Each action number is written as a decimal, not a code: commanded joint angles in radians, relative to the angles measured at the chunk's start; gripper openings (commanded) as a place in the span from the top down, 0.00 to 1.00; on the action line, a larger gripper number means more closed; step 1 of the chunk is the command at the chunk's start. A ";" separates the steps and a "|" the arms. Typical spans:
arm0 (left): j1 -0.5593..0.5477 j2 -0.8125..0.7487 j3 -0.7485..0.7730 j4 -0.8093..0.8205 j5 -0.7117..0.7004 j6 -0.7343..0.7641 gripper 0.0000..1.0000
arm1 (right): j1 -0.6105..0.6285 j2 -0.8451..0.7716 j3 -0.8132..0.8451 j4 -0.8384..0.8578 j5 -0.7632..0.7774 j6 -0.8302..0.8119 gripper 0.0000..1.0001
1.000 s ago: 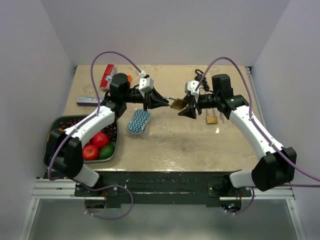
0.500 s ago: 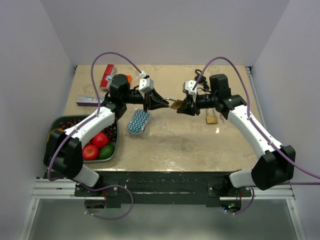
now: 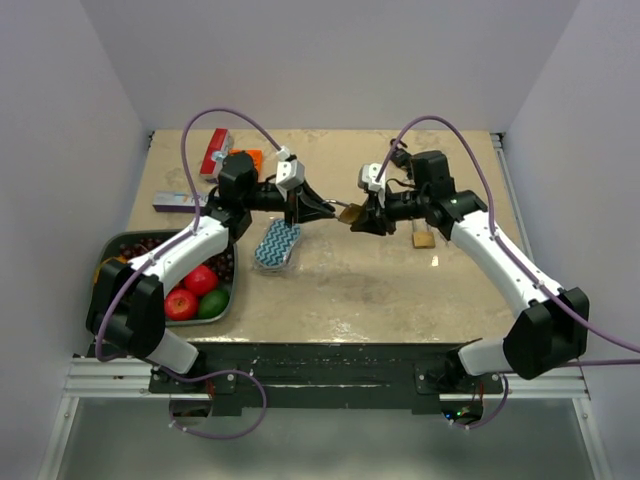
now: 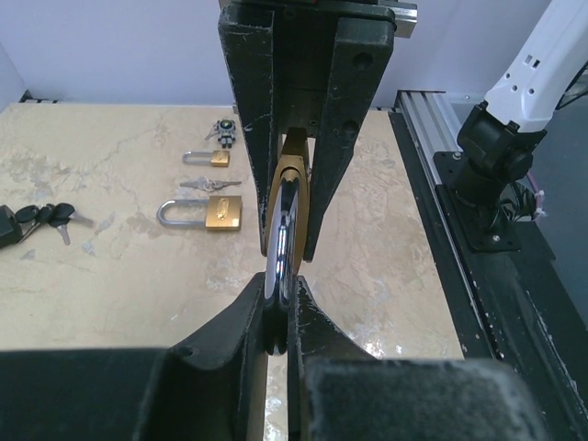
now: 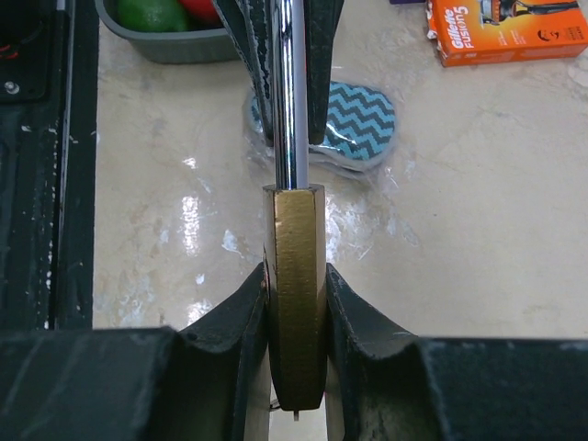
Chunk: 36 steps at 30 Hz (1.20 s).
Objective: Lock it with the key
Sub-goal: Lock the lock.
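A brass padlock (image 3: 349, 212) hangs in the air above mid-table between both arms. My left gripper (image 4: 278, 303) is shut on its chrome shackle (image 4: 280, 248). The brass body (image 5: 295, 294) sits clamped between the fingers of my right gripper (image 5: 295, 285), which is shut on its flat sides. In the top view the left gripper (image 3: 330, 208) and the right gripper (image 3: 362, 220) meet tip to tip at the lock. A silver key (image 4: 209, 185) lies on the table between two other padlocks, a large one (image 4: 204, 213) and a small one (image 4: 209, 158).
A bunch of black-headed keys (image 4: 37, 219) lies at the far side. A blue zigzag sponge (image 3: 278, 243) lies under the left arm. A grey tray (image 3: 110, 250) with fruit stands front left. An orange razor box (image 5: 510, 28) and a red pack (image 3: 214, 150) lie at the back left.
My right gripper has moved left to the padlock and closed on its brass body. The left gripper has kept its hold on the shackle.
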<state>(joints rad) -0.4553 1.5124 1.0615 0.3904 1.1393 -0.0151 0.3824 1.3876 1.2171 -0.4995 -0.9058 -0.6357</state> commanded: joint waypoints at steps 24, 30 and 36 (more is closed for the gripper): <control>-0.121 0.103 -0.066 0.326 0.146 -0.177 1.00 | 0.200 0.073 0.096 0.696 -0.189 0.350 1.00; -0.126 0.183 -0.046 0.467 0.183 -0.304 1.00 | 0.208 0.077 0.133 0.687 -0.206 0.334 1.00; -0.129 0.206 -0.032 0.461 0.188 -0.322 1.00 | 0.210 0.087 0.165 0.616 -0.211 0.272 1.00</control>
<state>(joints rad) -0.4114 1.6730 1.0027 0.8074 1.2369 -0.2981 0.4244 1.4860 1.1896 -0.2970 -0.8989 -0.3622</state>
